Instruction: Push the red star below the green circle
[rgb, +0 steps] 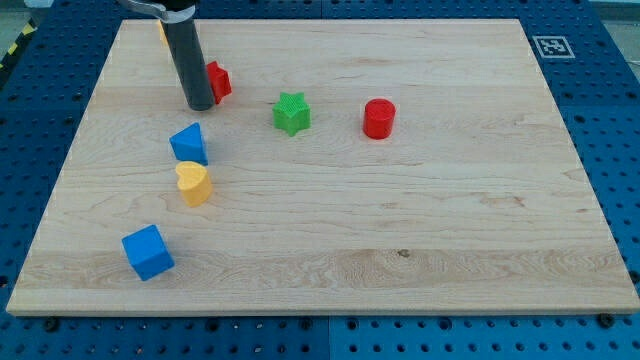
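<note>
My tip (199, 106) rests on the board near the view's top left. A red block (218, 79) sits just to the right of the rod, touching or nearly touching it; the rod hides part of it, so its shape is unclear. A green star (291, 113) lies to the right of the tip. A red cylinder (379, 118) stands further right. No green circle shows in this view.
A blue block (189, 143) sits just below the tip, with a yellow heart (193, 184) below it. A blue cube (148, 251) lies at the lower left. A sliver of a yellow block (160, 31) shows behind the rod at the top edge of the wooden board (420, 230).
</note>
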